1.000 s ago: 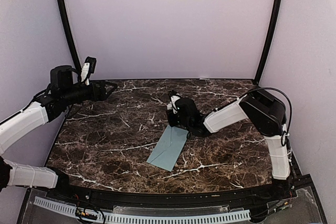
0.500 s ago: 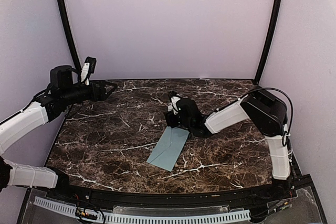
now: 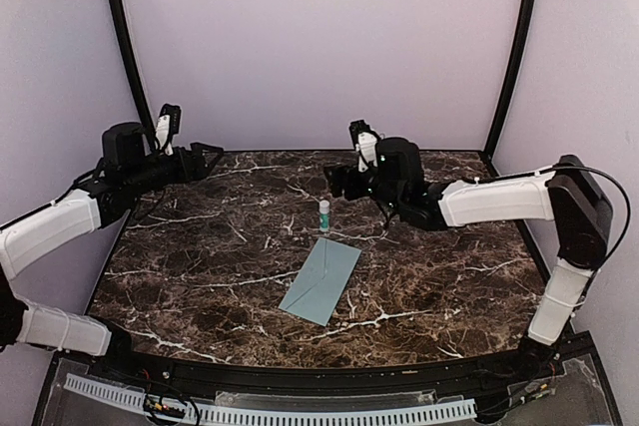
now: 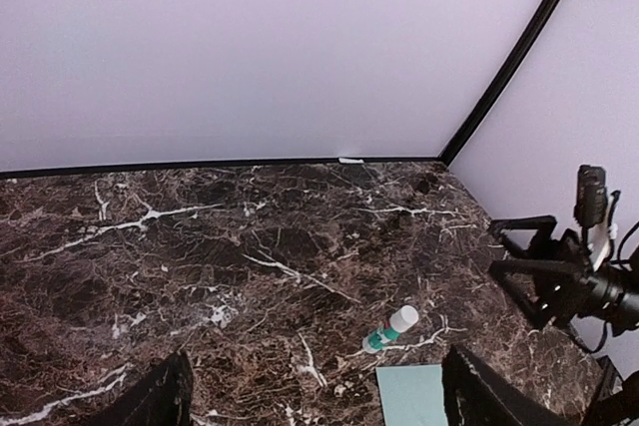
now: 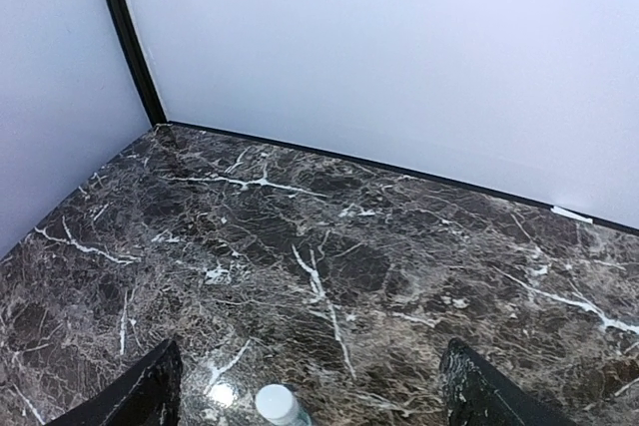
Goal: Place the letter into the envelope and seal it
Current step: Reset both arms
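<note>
Since the envelope (image 3: 320, 279) lies flat near the middle of the marble table (image 3: 200, 266), flap down as far as I can see and no letter showing anywhere, I judge the insertion done and sealing the step in hand. Just beyond its far end the glue stick (image 3: 323, 214) stands upright, apart from the paper. My right gripper (image 3: 337, 181) hovers above and behind the stick, fingers spread wide, holding nothing. My left gripper (image 3: 212, 160) hangs high over the far left corner, likewise spread and empty. Whether the flap is truly stuck I cannot tell. Next I would draw both grippers back to the sides of the table, leaving the envelope where it lies.
</note>
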Robot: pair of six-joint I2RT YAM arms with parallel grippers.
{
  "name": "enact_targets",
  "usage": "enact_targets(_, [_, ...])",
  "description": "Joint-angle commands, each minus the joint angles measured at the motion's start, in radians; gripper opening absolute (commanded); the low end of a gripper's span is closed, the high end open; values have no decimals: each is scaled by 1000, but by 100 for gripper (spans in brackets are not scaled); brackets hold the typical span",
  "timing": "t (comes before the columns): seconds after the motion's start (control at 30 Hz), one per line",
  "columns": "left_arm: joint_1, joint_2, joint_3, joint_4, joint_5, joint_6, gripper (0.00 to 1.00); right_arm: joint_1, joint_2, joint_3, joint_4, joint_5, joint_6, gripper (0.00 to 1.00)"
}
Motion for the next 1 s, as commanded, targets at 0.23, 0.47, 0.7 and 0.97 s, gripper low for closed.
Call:
enact_targets(0.23, [280, 117, -178, 331, -14, 34, 85, -383, -276, -249, -191, -189, 72, 87])
enact_targets(0.47, [513, 41, -413, 591, -11, 24, 87, -734, -418, -431, -131, -324, 53, 87])
enact_targets(0.7, [517, -13, -627, 756, -115, 162, 89, -894, -530, -653, 112, -281, 40, 87])
enact_targets(0.97, [515, 149, -639, 934, -55, 185, 91, -895, -544, -913, 585, -138, -39, 87])
